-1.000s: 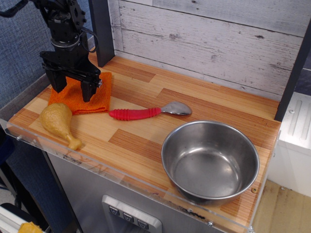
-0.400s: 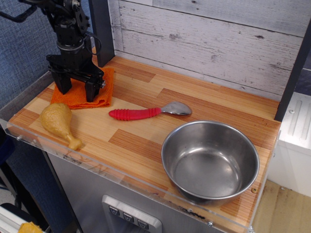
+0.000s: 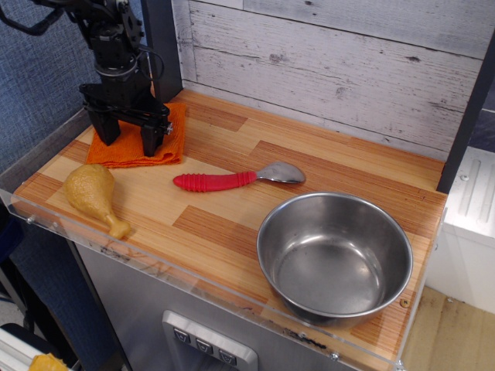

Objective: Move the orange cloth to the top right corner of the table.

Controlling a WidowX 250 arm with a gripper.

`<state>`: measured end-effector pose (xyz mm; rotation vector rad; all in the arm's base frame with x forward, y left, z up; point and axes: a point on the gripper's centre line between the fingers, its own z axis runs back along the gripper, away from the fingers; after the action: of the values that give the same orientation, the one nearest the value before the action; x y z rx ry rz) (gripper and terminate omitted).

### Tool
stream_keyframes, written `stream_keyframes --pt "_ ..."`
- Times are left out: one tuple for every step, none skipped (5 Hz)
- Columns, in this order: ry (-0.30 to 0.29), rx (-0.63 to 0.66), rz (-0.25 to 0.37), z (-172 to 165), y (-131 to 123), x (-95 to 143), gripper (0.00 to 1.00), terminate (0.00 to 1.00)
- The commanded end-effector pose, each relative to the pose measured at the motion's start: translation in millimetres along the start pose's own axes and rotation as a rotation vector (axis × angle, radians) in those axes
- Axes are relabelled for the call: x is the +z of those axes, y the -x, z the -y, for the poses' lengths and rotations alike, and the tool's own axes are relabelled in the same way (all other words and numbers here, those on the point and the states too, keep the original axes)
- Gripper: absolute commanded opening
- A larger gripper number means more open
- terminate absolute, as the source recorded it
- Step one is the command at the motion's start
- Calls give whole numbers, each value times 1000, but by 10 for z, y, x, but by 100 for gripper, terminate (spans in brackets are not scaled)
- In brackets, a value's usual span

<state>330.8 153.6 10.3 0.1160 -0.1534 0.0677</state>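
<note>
Orange cloth (image 3: 164,147), a bright folded square of ribbed fabric, lies flat at the far left of the table (image 3: 309,166), a light wood-plank counter of tan and orange-brown strips with a clear plastic edge. It sits near the back left corner, close to a dark upright post (image 3: 158,46).

Directly over the cloth stands the black robot gripper (image 3: 129,133), pointing down at a slight tilt. Its jaws are spread apart, one tip at the cloth's left part and the other nearer its right edge, both low against the fabric. Whether they press into it or only rest on it cannot be told from this view, and no fold is pinched between them.

In front of the cloth, near the table's front left edge, lies a yellowish toy chicken drumstick (image 3: 94,193), just apart from the cloth. Further right rests a spoon with a red ribbed handle and silver bowl (image 3: 232,178), lying across the middle of the table. Right again, towards the front, stands a large round stainless-steel bowl (image 3: 334,255), empty.

The back right corner of the table, beside another dark post (image 3: 468,108), is bare wood.

As for progress, the task looks to be under way: the cloth is still at the opposite end from its goal, but the open gripper is already sliding it back and to the right. What remains, as I judge it, is to go on sliding the fabric with the jaws open, rightward along the back of the table behind the spoon and steel bowl, and to leave it in that far corner.
</note>
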Motion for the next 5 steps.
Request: stream_keyframes --pt "27 -149 51 537 -213 76 100 0" --pt "60 -190 84 821 -402 115 100 0" --pt "92 -236 105 1147 -530 162 100 0" --pt "113 -310 114 1468 -563 198 100 0" --pt "121 -414 127 1732 -569 230 100 0"
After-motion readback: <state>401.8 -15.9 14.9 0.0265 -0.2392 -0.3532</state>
